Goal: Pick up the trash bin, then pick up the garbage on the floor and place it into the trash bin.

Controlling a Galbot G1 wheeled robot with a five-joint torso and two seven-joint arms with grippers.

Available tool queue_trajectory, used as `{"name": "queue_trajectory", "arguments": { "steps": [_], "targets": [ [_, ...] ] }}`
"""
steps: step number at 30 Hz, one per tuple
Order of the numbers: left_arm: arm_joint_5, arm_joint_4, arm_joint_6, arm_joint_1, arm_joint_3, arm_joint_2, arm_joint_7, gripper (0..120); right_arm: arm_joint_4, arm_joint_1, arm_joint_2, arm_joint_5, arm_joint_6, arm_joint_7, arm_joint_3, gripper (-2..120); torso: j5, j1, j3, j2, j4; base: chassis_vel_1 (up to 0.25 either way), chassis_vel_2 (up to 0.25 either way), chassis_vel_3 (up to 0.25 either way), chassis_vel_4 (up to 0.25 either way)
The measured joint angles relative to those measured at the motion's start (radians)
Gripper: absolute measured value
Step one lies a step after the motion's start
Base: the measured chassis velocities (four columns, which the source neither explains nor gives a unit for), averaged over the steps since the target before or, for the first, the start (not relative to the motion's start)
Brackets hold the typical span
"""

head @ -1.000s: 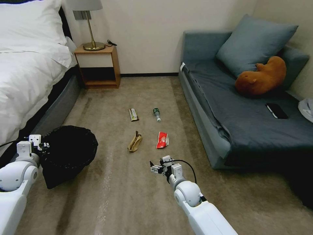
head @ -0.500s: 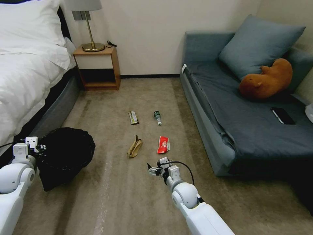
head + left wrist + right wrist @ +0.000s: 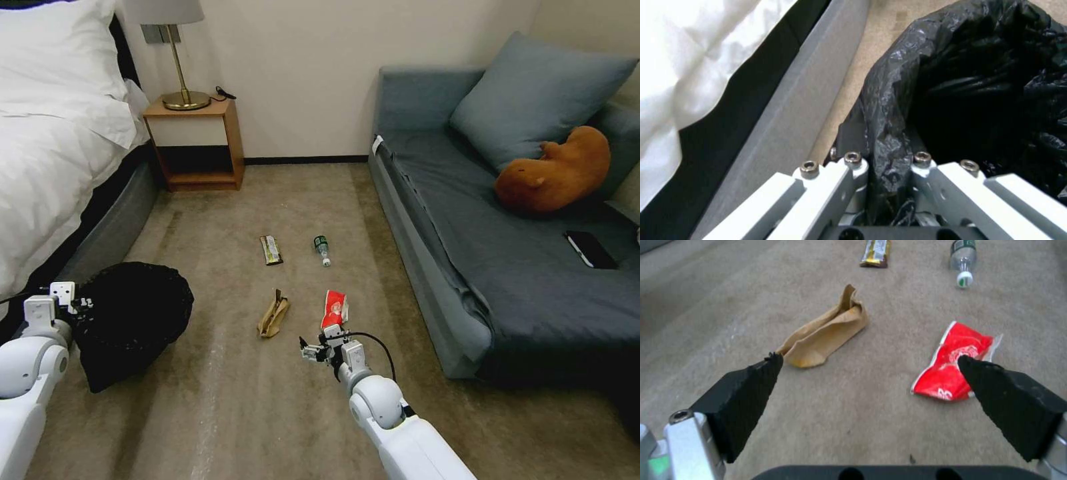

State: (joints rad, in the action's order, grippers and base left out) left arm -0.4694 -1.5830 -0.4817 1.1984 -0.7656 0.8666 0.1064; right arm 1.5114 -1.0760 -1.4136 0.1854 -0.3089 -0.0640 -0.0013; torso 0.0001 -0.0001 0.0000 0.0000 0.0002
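Head view: the left gripper (image 3: 85,305) grips the bin (image 3: 133,313) at lower left; the right gripper (image 3: 313,348), fingers spread, hovers mid-frame near the red wrapper (image 3: 333,309). Collection begins; next, descend and pinch.

Red wrapper (image 3: 334,308) partly hidden by right tool (image 3: 312,350); label unreadable.

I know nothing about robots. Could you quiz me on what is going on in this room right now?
1. True or false: the left gripper is clamped on the trash bin.
2. How many litter items lie on the carpet?
3. The open right gripper is nearest which two: A) brown paper bag and red wrapper; B) bottle and bar wrapper?

Key: 1 true; 2 four; 3 A.
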Motion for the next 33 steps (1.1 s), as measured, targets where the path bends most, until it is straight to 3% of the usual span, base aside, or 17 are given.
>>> {"name": "queue_trajectory", "arguments": {
  "steps": [33],
  "targets": [
    [0.006, 0.020, 0.017, 0.008, -0.003, 0.005, -0.009, 4, -0.029, 0.010, -0.010, -0.018, 0.006, -0.001, -0.023, 100, -0.0001, 0.000, 0.000, 0.000, -0.0002, -0.100, 0.093, 0.100, -0.099]
  ]
}}
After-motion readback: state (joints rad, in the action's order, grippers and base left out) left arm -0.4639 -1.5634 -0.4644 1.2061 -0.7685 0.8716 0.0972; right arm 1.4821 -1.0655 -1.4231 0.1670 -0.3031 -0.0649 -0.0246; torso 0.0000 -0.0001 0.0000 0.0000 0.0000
